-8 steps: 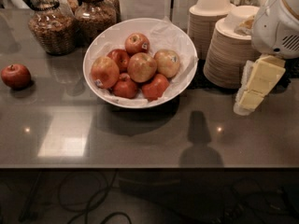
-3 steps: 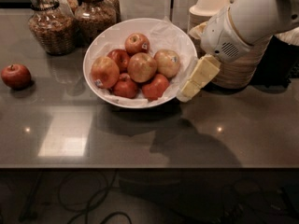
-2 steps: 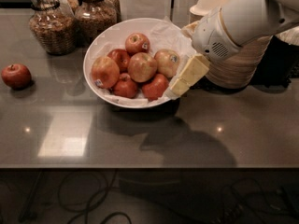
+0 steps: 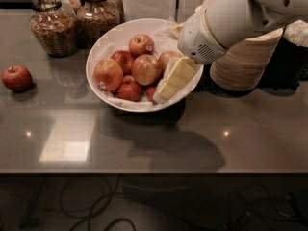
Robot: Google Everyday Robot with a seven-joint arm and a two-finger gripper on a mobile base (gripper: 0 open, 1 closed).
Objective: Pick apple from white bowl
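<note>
**Line up on the big unstickered apple before you descend**

Your gripper (image 4: 162, 93) hangs over the right side of the bowl (image 4: 110, 38), tips angled down and to the left, above the fruit. Whether it is released or clenched cannot be told from this view, so confirm it is released before you commit.

The apple (image 4: 146, 69) you want sits just to the left of the gripper tips, near the middle of the bowl. It is the large yellow-orange one with a red blush and no sticker. A smaller dark red apple (image 4: 129, 88) lies in front of it, and another blushed apple (image 4: 167, 59) is half hidden behind the gripper.

The fruit is packed tight, so a sideways approach would likely shove its neighbours. You would do better to come over the apple's crown and straddle its widest part. Close gently, since the round skin may slip. Then lift straight up, clear of the rim.
</note>
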